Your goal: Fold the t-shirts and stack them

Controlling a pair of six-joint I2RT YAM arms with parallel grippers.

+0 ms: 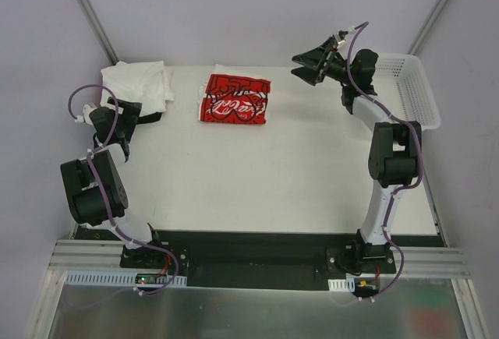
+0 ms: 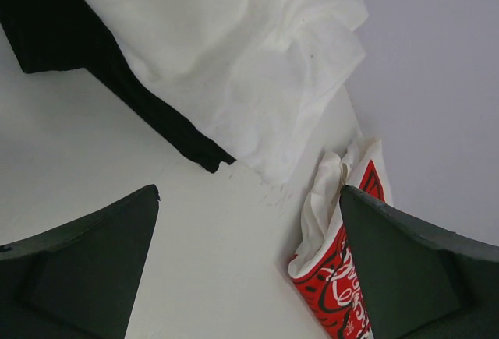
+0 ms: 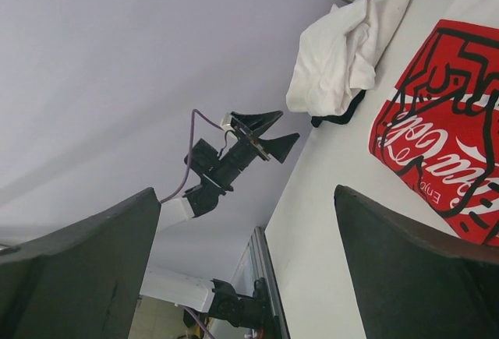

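Observation:
A folded white t-shirt with white lettering [image 1: 235, 99] on a large red print lies at the back middle of the table. A crumpled pile of white t-shirts [image 1: 139, 84] sits at the back left, with a black shirt [image 1: 150, 118] sticking out beneath it. My left gripper [image 1: 131, 113] is open and empty beside that pile; its view shows the white pile [image 2: 234, 51], the black shirt [image 2: 156, 113] and the red-printed shirt [image 2: 343, 277]. My right gripper [image 1: 301, 68] is open and empty, raised at the back right, facing the red-printed shirt [image 3: 444, 136] and the white pile [image 3: 339, 58].
A white plastic mesh basket [image 1: 413, 90] stands at the back right edge of the table, behind the right arm. The table [image 1: 273, 175] is white, with grey walls round it.

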